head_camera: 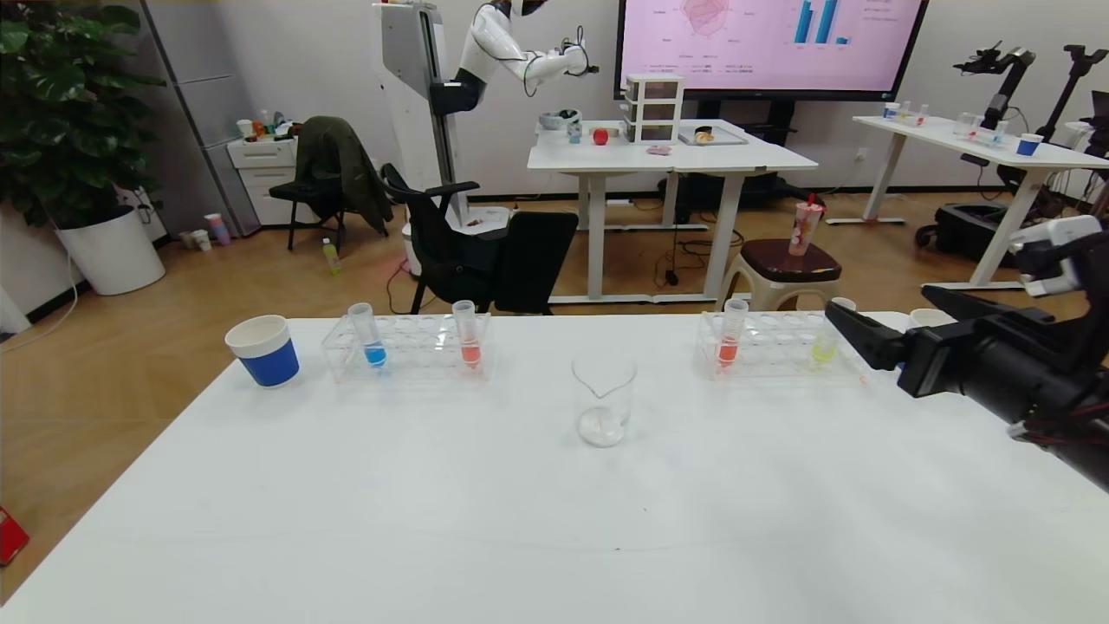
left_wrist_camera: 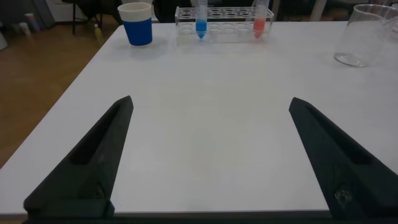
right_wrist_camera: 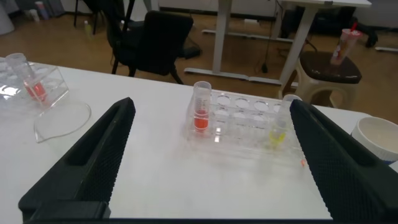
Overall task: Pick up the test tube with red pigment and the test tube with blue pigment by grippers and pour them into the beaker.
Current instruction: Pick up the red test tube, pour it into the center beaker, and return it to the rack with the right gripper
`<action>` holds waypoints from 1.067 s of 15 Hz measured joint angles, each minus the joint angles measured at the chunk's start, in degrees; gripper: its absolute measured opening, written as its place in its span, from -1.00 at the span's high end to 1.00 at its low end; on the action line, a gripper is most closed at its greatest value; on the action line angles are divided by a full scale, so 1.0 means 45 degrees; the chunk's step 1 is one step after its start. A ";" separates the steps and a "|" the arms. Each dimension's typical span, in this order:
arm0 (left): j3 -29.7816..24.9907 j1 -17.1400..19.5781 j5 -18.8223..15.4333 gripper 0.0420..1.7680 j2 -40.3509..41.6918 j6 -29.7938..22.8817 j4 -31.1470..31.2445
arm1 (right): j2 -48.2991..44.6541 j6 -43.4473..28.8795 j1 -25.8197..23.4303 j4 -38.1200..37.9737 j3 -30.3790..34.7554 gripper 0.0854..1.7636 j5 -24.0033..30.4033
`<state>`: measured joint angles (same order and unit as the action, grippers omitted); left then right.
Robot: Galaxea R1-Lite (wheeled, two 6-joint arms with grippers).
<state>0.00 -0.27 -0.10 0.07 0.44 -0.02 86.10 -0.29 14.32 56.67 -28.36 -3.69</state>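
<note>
On the right rack (head_camera: 771,347), far right of the table (head_camera: 520,520): test tube with red pigment (head_camera: 730,341), upright at its left end; yellow tube (head_camera: 825,345) at the right end. Left rack (head_camera: 407,347): test tube with blue pigment (head_camera: 371,335) and paler red tube (head_camera: 467,334), both upright. Beaker (head_camera: 603,400) between the racks, nearer. Blue-banded cup (head_camera: 263,349) far left. Right gripper (head_camera: 853,334) fingers spread, raised just right of the right rack, holding nothing. Left gripper (left_wrist_camera: 208,162) fingers spread over the near left table, holding nothing

Head cam looks down over table (head_camera: 433,520). Wrist cams sit low, facing the racks. All probably share beaker (head_camera: 604,400).
</note>
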 joint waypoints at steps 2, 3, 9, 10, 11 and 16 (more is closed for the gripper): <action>0.0000 0.0000 0.0000 -0.98 0.0000 0.0000 0.0000 | 0.1577 -0.0057 0.0125 0.1094 -0.0452 -0.97 -0.0176; 0.0000 0.0000 0.0000 -0.98 0.0000 -0.0005 0.0005 | 0.2311 -0.0081 0.0135 0.1560 -0.0637 -0.97 -0.0200; 0.0000 0.0000 0.0000 -0.98 0.0000 0.0005 0.0000 | 0.6732 -0.0122 -0.0116 0.4416 -0.2089 -0.97 -0.0182; 0.0000 0.0000 0.0000 -0.98 0.0000 0.0005 0.0005 | 0.7401 -0.0125 -0.0141 0.4557 -0.2609 -0.97 -0.0195; 0.0000 0.0000 0.0000 -0.98 0.0000 0.0000 0.0005 | 0.7916 -0.0125 -0.0157 0.4622 -0.3080 -0.97 -0.0200; 0.0000 0.0000 0.0000 -0.98 0.0000 0.0000 0.0000 | 1.0083 -0.0111 -0.0423 0.4459 -0.5949 -0.97 -0.0190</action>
<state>0.00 -0.27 -0.10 0.07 0.44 -0.02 131.48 -0.79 12.42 76.74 -55.13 -4.55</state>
